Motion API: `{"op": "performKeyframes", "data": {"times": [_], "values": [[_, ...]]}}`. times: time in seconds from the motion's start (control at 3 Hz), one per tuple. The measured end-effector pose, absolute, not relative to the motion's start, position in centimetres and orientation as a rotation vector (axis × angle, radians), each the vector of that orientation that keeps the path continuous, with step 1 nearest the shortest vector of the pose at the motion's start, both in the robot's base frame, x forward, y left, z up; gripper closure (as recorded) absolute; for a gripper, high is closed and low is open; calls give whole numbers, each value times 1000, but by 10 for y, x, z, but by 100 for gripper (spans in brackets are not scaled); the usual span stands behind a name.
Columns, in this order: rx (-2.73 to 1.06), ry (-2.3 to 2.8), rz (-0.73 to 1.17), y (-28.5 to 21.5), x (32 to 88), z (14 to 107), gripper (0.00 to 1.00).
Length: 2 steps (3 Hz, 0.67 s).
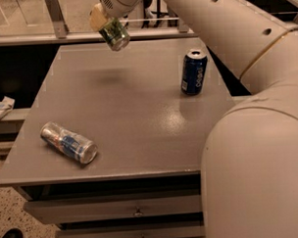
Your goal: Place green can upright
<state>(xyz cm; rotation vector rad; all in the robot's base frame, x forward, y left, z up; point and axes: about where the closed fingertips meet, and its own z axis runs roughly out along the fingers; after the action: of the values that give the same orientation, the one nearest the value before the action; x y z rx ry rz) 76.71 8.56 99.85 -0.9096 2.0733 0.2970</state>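
The green can (114, 35) hangs tilted in the air above the far left part of the grey table (134, 116), its silver end pointing down and to the right. My gripper (106, 20) is shut on the green can from above, at the top of the view. The can's shadow lies on the table under it. My large white arm fills the right side of the view.
A dark blue can (193, 72) stands upright at the table's right side. A silver can with a blue-and-red label (69, 143) lies on its side near the front left edge. Drawers sit under the table front. A railing runs behind the table.
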Motion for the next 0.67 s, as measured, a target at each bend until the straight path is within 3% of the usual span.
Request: {"op": "performKeyframes", "data": {"times": [0.67], "values": [[-837, 2037, 374, 91, 765, 998, 100]]}}
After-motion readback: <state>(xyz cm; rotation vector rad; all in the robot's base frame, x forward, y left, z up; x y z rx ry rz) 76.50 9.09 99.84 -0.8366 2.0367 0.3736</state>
